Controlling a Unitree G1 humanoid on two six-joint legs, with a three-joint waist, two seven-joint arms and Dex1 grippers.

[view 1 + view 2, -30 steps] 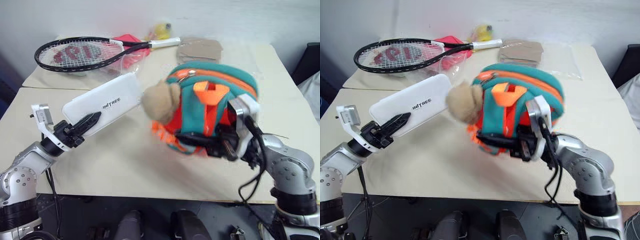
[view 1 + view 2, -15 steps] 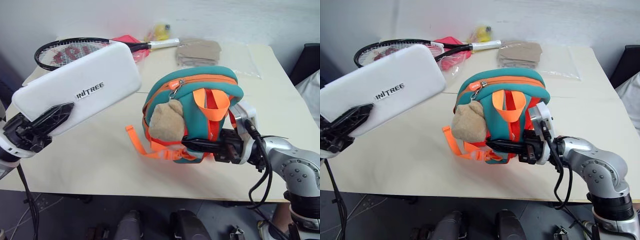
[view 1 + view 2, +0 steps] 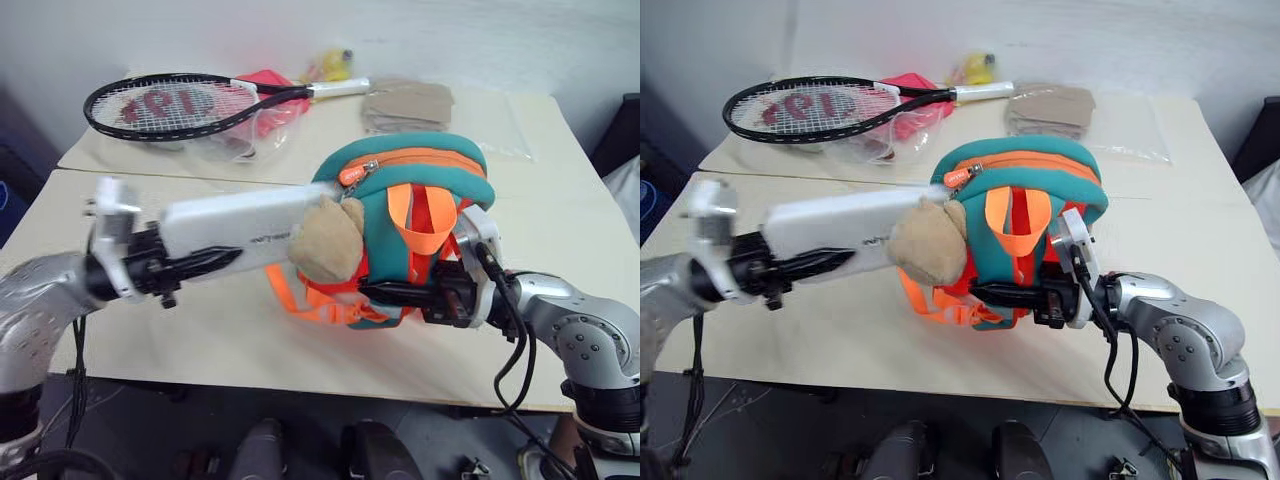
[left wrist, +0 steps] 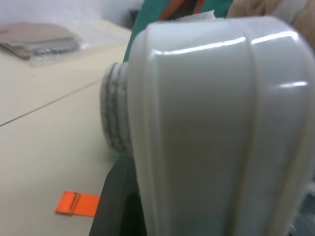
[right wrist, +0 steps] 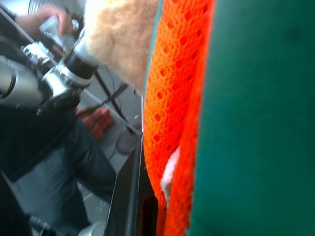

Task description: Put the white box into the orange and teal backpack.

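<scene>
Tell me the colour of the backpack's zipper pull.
Orange, on the backpack's zipper pull, clearest in the left eye view.

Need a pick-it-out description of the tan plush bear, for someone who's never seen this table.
Start at the cream table and find the orange and teal backpack near its front edge, held by the right gripper. The tan plush bear hangs at its left side, at the tip of the glossy white box. It is the one fuzzy, rounded lump there.
</scene>
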